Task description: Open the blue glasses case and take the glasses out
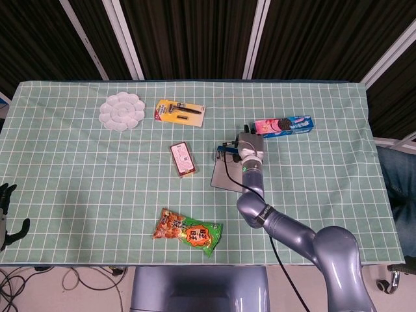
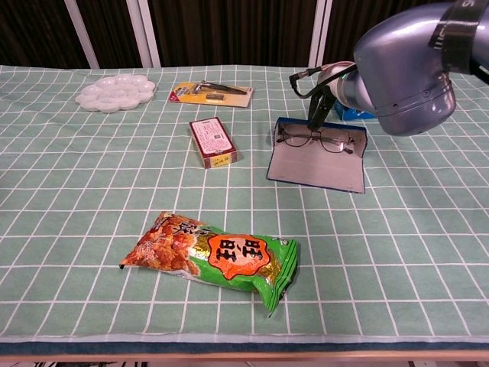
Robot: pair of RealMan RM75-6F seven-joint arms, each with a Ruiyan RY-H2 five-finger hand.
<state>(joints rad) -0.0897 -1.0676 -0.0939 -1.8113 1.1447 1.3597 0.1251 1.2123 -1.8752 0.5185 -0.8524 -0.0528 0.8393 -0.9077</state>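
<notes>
Case: the blue glasses case [image 2: 317,159] lies open on the counter [image 2: 76,191], its lid folded flat toward the camera in the chest view.
Glasses: the glasses [image 2: 315,138] rest in the back of the case, not yet lifted out.
Done: opening, judging by the flat lid.
Left: grasping the glasses and taking them out.
Right robot hand: its position [image 1: 249,144] is over the case in the head view, and its fingers are partly open.
Left robot hand [image 1: 8,214]: at the counter's edge, fingers apart, holding nothing.
Writing: the snack bag [image 2: 218,258] bears large Chinese characters, seemingly 旺旺; the red box [image 2: 212,141] and the cookie pack [image 1: 283,125] carry print too small to read.
</notes>
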